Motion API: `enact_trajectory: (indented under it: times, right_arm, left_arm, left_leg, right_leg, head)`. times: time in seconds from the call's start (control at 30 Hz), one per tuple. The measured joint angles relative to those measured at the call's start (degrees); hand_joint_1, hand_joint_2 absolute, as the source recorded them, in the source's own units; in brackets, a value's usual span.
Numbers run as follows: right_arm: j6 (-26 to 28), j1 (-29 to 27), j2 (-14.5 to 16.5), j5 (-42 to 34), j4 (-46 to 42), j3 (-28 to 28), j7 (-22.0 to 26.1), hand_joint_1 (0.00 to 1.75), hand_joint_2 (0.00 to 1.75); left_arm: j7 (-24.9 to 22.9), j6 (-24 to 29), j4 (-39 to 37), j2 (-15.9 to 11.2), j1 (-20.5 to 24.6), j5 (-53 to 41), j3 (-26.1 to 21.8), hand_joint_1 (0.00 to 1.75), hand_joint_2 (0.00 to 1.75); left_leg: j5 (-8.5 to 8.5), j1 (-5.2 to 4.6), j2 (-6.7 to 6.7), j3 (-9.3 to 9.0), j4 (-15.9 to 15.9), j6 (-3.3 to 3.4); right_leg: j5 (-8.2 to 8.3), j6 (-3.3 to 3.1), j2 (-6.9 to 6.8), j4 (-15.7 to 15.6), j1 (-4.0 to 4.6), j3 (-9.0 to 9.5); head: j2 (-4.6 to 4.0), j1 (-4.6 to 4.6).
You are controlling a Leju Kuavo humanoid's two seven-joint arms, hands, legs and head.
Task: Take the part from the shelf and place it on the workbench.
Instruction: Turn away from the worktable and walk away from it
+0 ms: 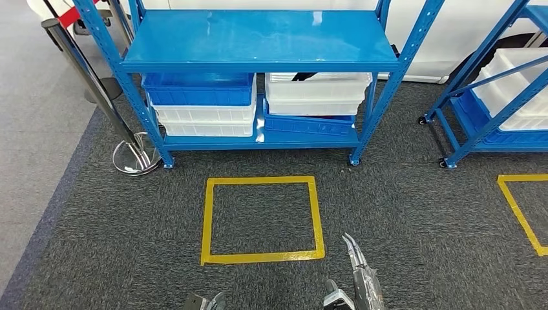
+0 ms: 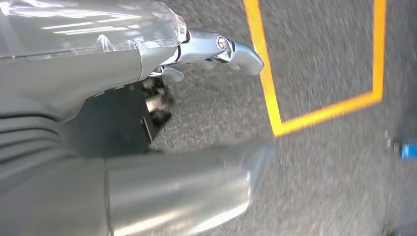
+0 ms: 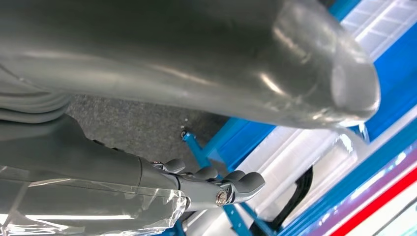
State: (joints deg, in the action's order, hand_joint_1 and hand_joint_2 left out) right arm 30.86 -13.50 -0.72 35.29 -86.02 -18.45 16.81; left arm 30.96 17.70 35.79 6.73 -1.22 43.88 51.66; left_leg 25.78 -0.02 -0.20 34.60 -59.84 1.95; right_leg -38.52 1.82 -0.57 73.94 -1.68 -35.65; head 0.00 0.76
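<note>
The part itself could not be made out with any certainty; a dark shape point(image 1: 304, 76) lay in the upper white bin point(image 1: 316, 90) on the lower level of the blue shelf point(image 1: 258, 39), and that may have been it, though it was too small to tell. That bin sat on a tilted blue bin point(image 1: 309, 124), while a second blue bin point(image 1: 197, 89) was stacked on white ones to its side. I judged the bins were kept low and open-topped so a hand could reach in from the front.

On the carpet before the shelf lay a square of yellow tape point(image 1: 262, 219), probably a standing mark. The robot stood just behind it, arms hanging low, so the fetching had not begun.

The right hand point(image 1: 358, 278) held nothing, fingers stretched out and apart. The left hand point(image 1: 205, 302) barely showed at the head view's edge.

The left wrist view added what the head view lacked: fingers point(image 2: 236, 49) extended over the carpet, thumb apart, grasping nothing, near a tape corner. The right wrist view showed its fingers point(image 3: 236, 184) stretched out and empty, with the blue shelf's leg and white bins beyond.
</note>
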Motion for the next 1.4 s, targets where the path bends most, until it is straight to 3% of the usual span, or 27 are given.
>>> enact_trajectory:
  times: [0.03, 0.07, 0.13, 0.17, 0.2, 0.33, 0.47, 0.63, 0.8, 0.83, 0.9, 0.97, 1.0, 1.03, 1.07, 1.1, 1.13, 1.2, 1.27, 1.3, 1.33, 1.4]
  right_arm:
    - [0.0, 0.1, -0.1, 0.1, 0.4, -0.2, -0.1, 0.0, 0.0]
    - [0.0, 0.2, -0.2, 0.2, 0.7, -0.3, -0.2, 0.0, 0.0]
    - [-0.1, 0.6, -0.5, 0.2, 1.1, -0.5, -0.2, 0.0, 0.0]
    - [-0.2, 0.9, -0.6, 0.2, 1.2, -0.6, -0.2, 0.0, 0.0]
    - [-0.3, 1.2, -0.7, 0.2, 1.4, -0.7, -0.1, 0.0, 0.0]
    - [-1.8, 2.4, -0.8, -0.2, 2.4, -1.4, 0.7, 0.0, 0.0]
    - [-3.2, 4.5, -0.9, -0.7, 4.3, -2.3, 1.7, 0.0, 0.0]
    - [-3.6, 5.5, -0.9, -1.0, 5.9, -2.8, 2.1, 0.0, 0.0]
    - [-4.6, 6.3, -0.8, -1.7, 7.1, -3.2, 3.1, 0.0, 0.0]
    - [-4.8, 6.6, -0.8, -1.9, 7.5, -3.3, 3.3, 0.0, 0.0]
    - [-4.6, 7.0, -0.9, -2.2, 8.0, -3.4, 3.5, 0.0, 0.0]
    - [-3.6, 6.7, -0.9, -2.5, 8.3, -3.3, 3.1, 0.0, 0.0]
    - [-3.2, 6.3, -0.9, -2.6, 8.4, -3.2, 2.8, 0.0, 0.0]
    - [-3.0, 5.8, -1.0, -2.7, 8.4, -3.1, 2.7, 0.0, 0.0]
    - [-3.0, 5.4, -1.1, -2.7, 8.4, -2.9, 2.5, 0.0, 0.0]
    - [-2.9, 5.2, -1.2, -2.8, 8.3, -2.7, 2.4, 0.0, 0.0]
    - [-2.9, 5.1, -1.3, -2.8, 8.4, -2.6, 2.4, 0.0, 0.0]
    - [-2.9, 5.1, -1.4, -2.8, 8.4, -2.4, 2.3, 0.0, 0.0]
    - [-2.8, 4.9, -1.4, -2.8, 8.3, -2.4, 2.2, 0.0, 0.0]
    - [-2.9, 4.8, -1.5, -2.8, 8.3, -2.4, 2.2, 0.0, 0.0]
    - [-3.0, 4.7, -1.5, -2.8, 8.3, -2.3, 2.3, 0.0, 0.0]
    - [-3.4, 4.9, -1.5, -2.9, 8.3, -2.3, 2.4, 0.0, 0.0]
  left_arm:
    - [-1.5, 0.7, 2.7, -0.9, -0.5, -1.1, 0.9, 0.0, 0.0]
    - [-2.8, 1.4, 5.5, -1.8, -1.1, -2.1, 1.6, 0.0, 0.0]
    - [-4.3, 2.1, 9.8, -3.1, -1.7, -3.4, 3.1, 0.0, 0.0]
    - [-4.7, 2.2, 11.4, -3.6, -1.7, -3.8, 3.7, 0.0, 0.0]
    - [-5.0, 2.1, 12.6, -3.9, -1.7, -4.0, 4.1, 0.0, 0.0]
    - [-4.9, -1.1, 14.9, -5.0, -1.0, -6.8, 6.0, 0.0, 0.0]
    - [-4.7, -5.4, 15.0, -5.2, 0.6, -9.6, 7.3, 0.0, 0.0]
    - [-4.6, -6.7, 15.0, -5.4, 1.6, -10.6, 8.1, 0.0, 0.0]
    - [-4.4, -10.0, 14.9, -5.6, 2.3, -13.6, 8.4, 0.0, 0.0]
    - [-4.4, -10.8, 14.8, -5.6, 2.5, -14.7, 8.4, 0.0, 0.0]
    - [-5.0, -10.9, 15.1, -5.9, 2.4, -16.0, 8.3, 0.0, 0.0]
    - [-6.8, -6.9, 18.0, -7.1, 0.1, -14.3, 8.0, 0.0, 0.0]
    - [-7.5, -3.9, 20.4, -8.1, -1.8, -12.6, 7.8, 0.0, 0.0]
    - [-7.9, -0.5, 23.1, -9.3, -3.7, -10.9, 7.8, 0.0, 0.0]
    - [-8.0, 2.2, 25.5, -10.4, -5.2, -9.3, 8.0, 0.0, 0.0]
    - [-7.8, 4.2, 27.6, -11.5, -6.2, -7.9, 8.3, 0.0, 0.0]
    - [-7.4, 5.7, 29.4, -12.6, -6.6, -6.6, 8.9, 0.0, 0.0]
    - [-6.4, 6.8, 32.0, -14.2, -6.4, -4.9, 10.5, 0.0, 0.0]
    - [-6.0, 7.2, 34.4, -15.6, -5.8, -4.4, 12.5, 0.0, 0.0]
    - [-5.9, 7.1, 35.4, -16.2, -5.3, -4.3, 13.5, 0.0, 0.0]
    - [-5.9, 6.8, 36.1, -16.7, -4.8, -4.5, 14.4, 0.0, 0.0]
    - [-5.9, 5.4, 36.9, -17.3, -3.4, -5.2, 15.8, 0.0, 0.0]
  left_leg:
    - [0.2, -0.45, -0.13, -0.33, 0.0, 0.3]
    - [0.38, -0.88, -0.25, -0.7, 0.0, 0.54]
    - [0.66, -1.52, -0.41, -1.24, 0.0, 0.8]
    - [0.75, -1.69, -0.49, -1.27, 0.0, 0.8]
    - [0.8, -1.68, -0.52, -1.16, -0.1, 0.73]
    - [0.8, -1.47, -0.46, -0.95, -0.1, 0.85]
    - [0.68, -1.49, -0.47, -1.16, 0.1, 0.69]
    - [0.59, -1.5, -0.48, -1.23, 0.2, 0.55]
    - [0.71, -1.58, -0.64, -2.38, 2.2, 2.35]
    - [0.77, -1.49, -0.69, -2.91, 2.6, 2.56]
    - [0.84, -1.41, -0.69, -3.49, 2.8, 2.65]
    - [1.27, -1.37, -0.56, -3.85, 2.7, 2.38]
    - [1.56, -1.32, -0.46, -4.2, 2.7, 2.12]
    - [1.92, -1.19, -0.37, -4.7, 2.7, 1.81]
    - [2.33, -1.03, -0.32, -5.26, 2.6, 1.47]
    - [2.82, -0.86, -0.34, -5.82, 2.5, 1.1]
    - [3.29, -0.71, -0.44, -6.27, 2.3, 0.69]
    - [3.94, -0.65, -0.7, -6.51, 1.9, -0.14]
    - [4.2, -0.67, -0.87, -6.53, 1.6, -0.79]
    - [4.14, -0.63, -0.85, -6.36, 1.1, -1.05]
    - [3.91, -0.57, -0.75, -5.77, -0.4, -1.35]
    - [4.48, -0.34, -0.41, -2.53, -6.1, -2.08]
  right_leg:
    - [1.33, -0.58, 0.05, 0.3, 0.45, -1.09]
    - [3.76, -1.31, 0.14, -1.8, 0.94, -0.86]
    - [8.5, -3.26, 0.31, -8.8, 2.01, 1.24]
    - [9.74, -3.94, 0.38, -11.6, 2.37, 2.15]
    - [10.21, -4.23, 0.44, -13.3, 2.59, 2.64]
    - [10.46, -2.8, 0.68, -14.4, 2.65, 2.92]
    - [10.48, -2.87, 0.68, -14.4, 2.6, 3.01]
    - [10.49, -2.91, 0.68, -14.4, 2.59, 3.07]
    - [11.66, -2.05, 0.56, -13.3, 2.22, 3.0]
    - [11.03, -1.86, 0.59, -12.2, 2.13, 2.37]
    - [7.92, -1.43, 0.64, -7.2, 1.79, -0.48]
    - [4.84, -0.94, 0.61, -0.7, 1.36, -4.42]
    - [4.63, -0.76, 0.59, 0.9, 1.15, -5.55]
    - [5.78, -0.62, 0.56, 0.3, 0.9, -5.56]
    - [7.91, -0.42, 0.54, -2.2, 0.62, -4.57]
    - [10.42, -0.17, 0.53, -5.9, 0.33, -2.99]
    - [11.89, 0.01, 0.58, -9.4, 0.23, -1.57]
    - [12.78, -0.63, 0.65, -13.3, 0.37, -0.12]
    - [12.37, -1.93, 0.67, -13.6, 0.67, 0.07]
    - [12.36, -2.28, 0.69, -13.8, 0.63, 0.34]
    - [12.13, -2.63, 0.66, -14.0, 0.57, 0.79]
    - [11.7, -3.15, 0.57, -14.4, 0.4, 1.83]
  head:
    - [0.0, -0.05]
    - [0.0, -0.05]
    - [0.0, 0.09]
    - [0.0, 0.22]
    - [0.0, 0.35]
    - [0.0, 0.42]
    - [0.0, 0.43]
    - [0.0, 0.43]
    - [0.0, 0.45]
    - [0.0, 0.39]
    - [0.0, 0.11]
    - [0.0, -0.05]
    - [0.0, -0.04]
    - [0.0, -0.04]
    - [0.0, -0.04]
    - [0.0, -0.04]
    - [-0.01, -0.13]
    - [-0.01, -0.43]
    - [0.0, -0.6]
    - [0.0, -0.58]
    - [0.0, -0.48]
    - [0.0, -0.26]
